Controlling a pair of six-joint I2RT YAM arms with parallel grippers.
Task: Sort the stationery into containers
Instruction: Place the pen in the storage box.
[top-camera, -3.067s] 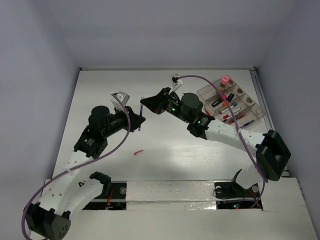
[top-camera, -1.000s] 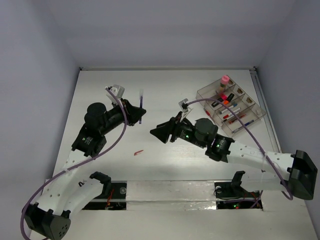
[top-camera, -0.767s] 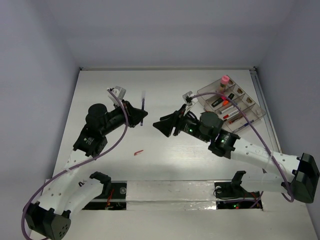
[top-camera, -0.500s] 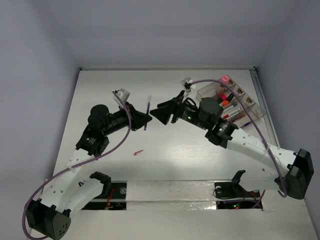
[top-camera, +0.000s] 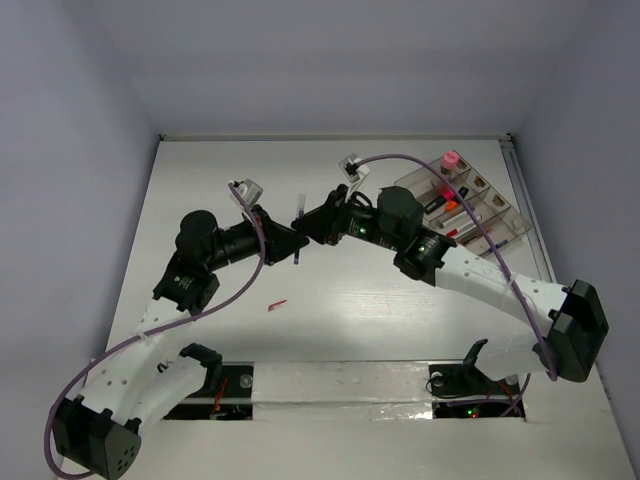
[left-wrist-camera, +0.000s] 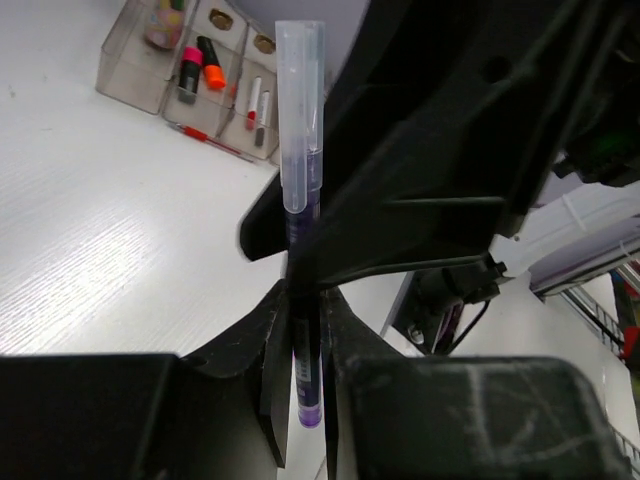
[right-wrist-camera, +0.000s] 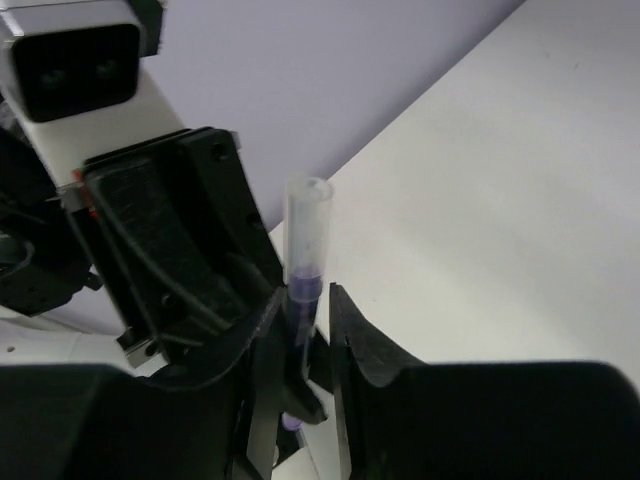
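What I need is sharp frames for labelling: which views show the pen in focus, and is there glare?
Left wrist: pen crisp, tray behind slightly soft. Right wrist: pen's clear cap readable, dark foreground blurred. Top external: evenly lit, mild sheen on table, pen tiny.

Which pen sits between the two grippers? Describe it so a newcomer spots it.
At the middle of the white table, the left gripper and right gripper meet tip to tip. Between them is a thin purple pen with a clear cap, gripped low by the left gripper. It alone is purple and held aloft; other pens lie at the clear tray.
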